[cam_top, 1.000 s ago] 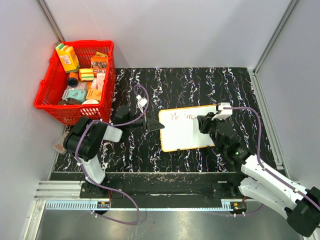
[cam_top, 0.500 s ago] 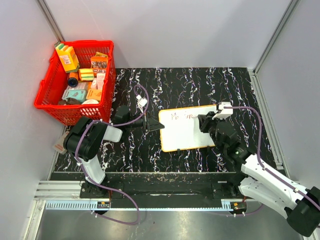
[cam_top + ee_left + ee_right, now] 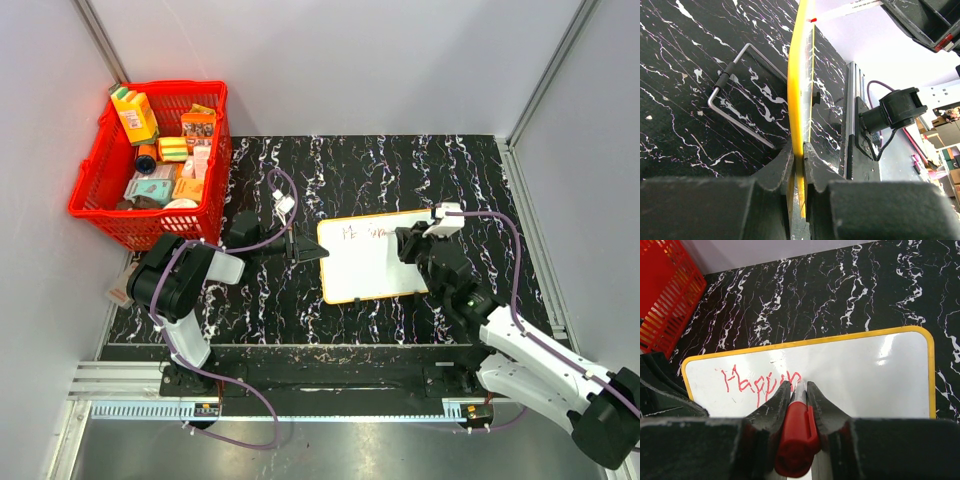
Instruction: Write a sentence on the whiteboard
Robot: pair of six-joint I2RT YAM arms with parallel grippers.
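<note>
Where the black, white-veined counter (image 3: 400, 170) meets the pale walls (image 3: 350, 60), a red basket (image 3: 150, 228) of packets sits at the far left corner. The whiteboard (image 3: 365, 272) lies near the middle of the counter, a little toward the right edge. Since a second ago the board has not shifted, but the red sentence (image 3: 760, 381) runs slightly further toward my right pincer (image 3: 799, 388). That pincer is clenched on a red marker (image 3: 796, 437), whose tip is on the board just after "Happin". My left pincer (image 3: 799, 152) is clamped on the board's yellow left rim.
</note>
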